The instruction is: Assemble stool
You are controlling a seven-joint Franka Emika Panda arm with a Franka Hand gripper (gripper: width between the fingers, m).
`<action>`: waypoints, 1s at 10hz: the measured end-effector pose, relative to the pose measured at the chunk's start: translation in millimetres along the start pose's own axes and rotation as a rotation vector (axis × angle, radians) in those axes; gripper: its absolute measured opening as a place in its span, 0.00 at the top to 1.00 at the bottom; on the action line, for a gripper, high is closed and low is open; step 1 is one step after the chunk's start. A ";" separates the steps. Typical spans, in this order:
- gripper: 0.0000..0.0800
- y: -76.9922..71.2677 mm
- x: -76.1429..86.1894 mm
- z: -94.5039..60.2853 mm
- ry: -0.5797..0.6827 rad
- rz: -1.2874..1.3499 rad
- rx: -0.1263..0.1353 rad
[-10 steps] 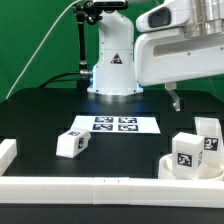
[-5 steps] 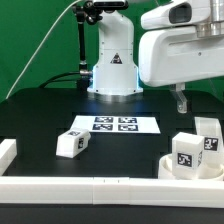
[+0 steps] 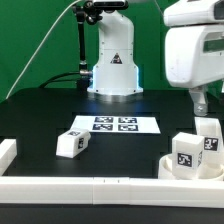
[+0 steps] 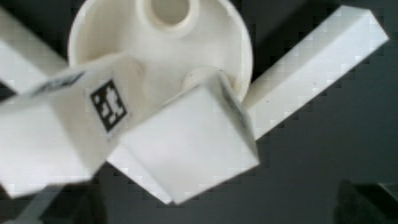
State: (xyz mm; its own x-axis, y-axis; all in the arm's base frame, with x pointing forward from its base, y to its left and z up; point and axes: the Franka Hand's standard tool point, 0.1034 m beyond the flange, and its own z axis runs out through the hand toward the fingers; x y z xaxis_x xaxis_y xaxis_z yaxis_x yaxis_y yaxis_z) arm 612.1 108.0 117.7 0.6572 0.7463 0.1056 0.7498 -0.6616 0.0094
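The stool's round white seat (image 3: 172,166) lies at the exterior view's right by the front rail. Two tagged legs stand on or against it: one in front (image 3: 187,150) and one behind (image 3: 208,134). A third leg (image 3: 70,143) lies apart, in front of the marker board. My gripper (image 3: 200,101) hangs just above the rear leg. In the wrist view the seat (image 4: 157,40), a tagged leg (image 4: 71,115) and a second leg (image 4: 185,142) lie close below. My gripper (image 4: 210,214) is open and holds nothing, with dark fingers (image 4: 29,206) at the picture's edges.
The marker board (image 3: 115,124) lies flat at the table's middle, in front of the robot base (image 3: 112,70). A long white rail (image 3: 100,189) runs along the front, and a short rail piece (image 3: 7,151) sits at the exterior view's left.
My gripper has moved toward the exterior view's right and now hangs over the legs at the seat. The parts have not moved.
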 end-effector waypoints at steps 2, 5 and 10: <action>0.19 0.7 -1.3 2.1 -0.003 -0.104 0.000; 0.19 -1.0 3.8 17.2 -0.018 -0.337 -0.001; 0.26 -2.5 1.6 30.4 -0.028 -0.352 0.006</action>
State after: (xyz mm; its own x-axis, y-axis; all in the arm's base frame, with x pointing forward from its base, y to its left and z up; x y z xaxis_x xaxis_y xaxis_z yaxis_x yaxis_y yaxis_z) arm 613.6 113.1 87.5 0.3602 0.9303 0.0693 0.9311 -0.3631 0.0348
